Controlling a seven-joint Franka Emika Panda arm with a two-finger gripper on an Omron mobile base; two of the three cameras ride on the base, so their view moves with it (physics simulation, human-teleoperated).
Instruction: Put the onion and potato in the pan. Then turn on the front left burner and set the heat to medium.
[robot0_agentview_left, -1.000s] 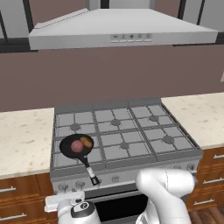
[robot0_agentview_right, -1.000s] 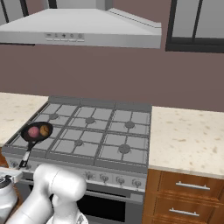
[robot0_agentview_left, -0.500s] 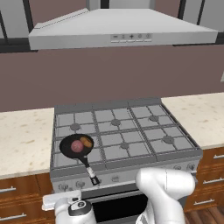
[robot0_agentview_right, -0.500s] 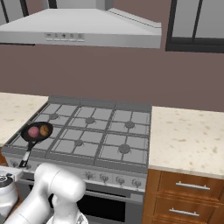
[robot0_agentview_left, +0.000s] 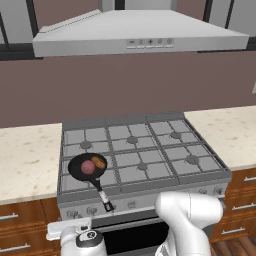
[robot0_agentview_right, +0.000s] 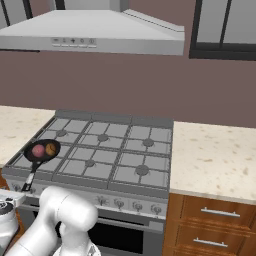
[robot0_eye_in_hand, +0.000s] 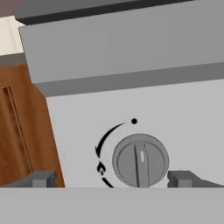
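- Onion (robot0_agentview_left: 88, 166) and potato (robot0_agentview_left: 99, 162) lie in the pan (robot0_agentview_left: 84, 169), over the front left burner
- Gripper (robot0_eye_in_hand: 111, 178) jaws spread wide, straddling the knob (robot0_eye_in_hand: 140, 160) (empty)
- Knob looks rigid, smooth; pinch its raised centre ridge

front left burner (robot0_agentview_left: 86, 169) hidden under pan (robot0_agentview_left: 87, 167), knob (robot0_eye_in_hand: 140, 161) bottom cut off

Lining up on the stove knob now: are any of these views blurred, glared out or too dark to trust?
Hand view: even, flat light, no glare; the knob and its arc marking read clearly, edges slightly soft up close. Left base view: sharp enough; onion and potato stand out in the dark pan. Right base view: evenly lit, no harsh shadows; the same pan is small but legible.
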